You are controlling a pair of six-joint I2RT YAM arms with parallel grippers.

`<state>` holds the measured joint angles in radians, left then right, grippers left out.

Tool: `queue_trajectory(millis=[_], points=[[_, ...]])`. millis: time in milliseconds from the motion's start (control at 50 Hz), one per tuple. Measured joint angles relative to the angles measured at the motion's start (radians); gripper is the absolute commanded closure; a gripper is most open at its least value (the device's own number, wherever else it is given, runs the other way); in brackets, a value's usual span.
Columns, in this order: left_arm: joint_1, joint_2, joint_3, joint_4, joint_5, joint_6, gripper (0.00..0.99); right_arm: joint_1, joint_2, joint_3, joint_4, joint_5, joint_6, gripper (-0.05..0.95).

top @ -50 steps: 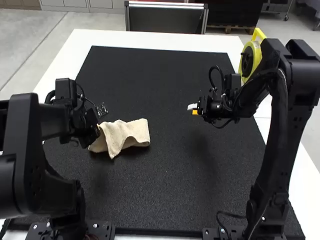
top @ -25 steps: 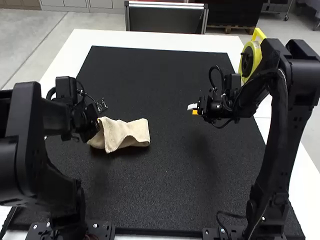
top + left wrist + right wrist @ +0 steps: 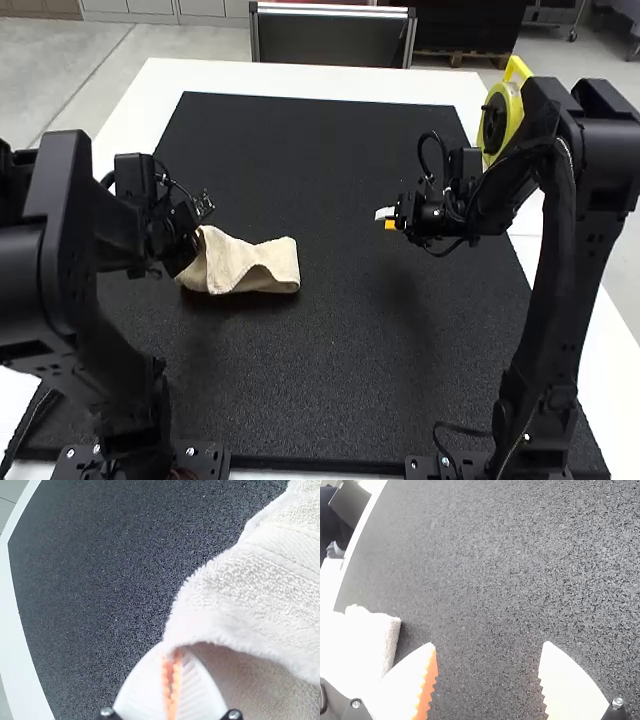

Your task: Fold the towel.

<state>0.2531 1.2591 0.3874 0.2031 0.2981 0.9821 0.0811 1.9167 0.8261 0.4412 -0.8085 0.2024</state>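
Observation:
The cream towel point(image 3: 262, 264) lies left of the middle on the black mat, its left part raised and bent over into a fold. My left gripper point(image 3: 192, 262) is at the towel's left end; in the left wrist view that gripper point(image 3: 172, 655) is shut on an edge of the towel point(image 3: 260, 595), which drapes away from the fingertips. Over the mat right of the middle, my right gripper point(image 3: 386, 220) is held well apart from the towel. Seen from the right wrist, the gripper point(image 3: 489, 644) is open with bare mat between its fingers, and the towel point(image 3: 365, 642) lies beyond one finger.
A black mat point(image 3: 300, 370) covers most of the white table point(image 3: 300, 77). A yellow reel-like object point(image 3: 502, 115) stands at the table's right edge, behind the right arm's forearm.
My left gripper has moved slightly, the left arm's links shifting with it. The towel's hanging corner near it has swung back and up, and the fold looks rounder. The right arm has stayed still.

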Motion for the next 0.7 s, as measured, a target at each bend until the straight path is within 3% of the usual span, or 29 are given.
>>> queue_trajectory(millis=[700], points=[[0.005,0.169,0.046,0.189,0.0,-0.058,0.97,0.0,0.0,0.0,0.0,0.0,0.018,0.41]])
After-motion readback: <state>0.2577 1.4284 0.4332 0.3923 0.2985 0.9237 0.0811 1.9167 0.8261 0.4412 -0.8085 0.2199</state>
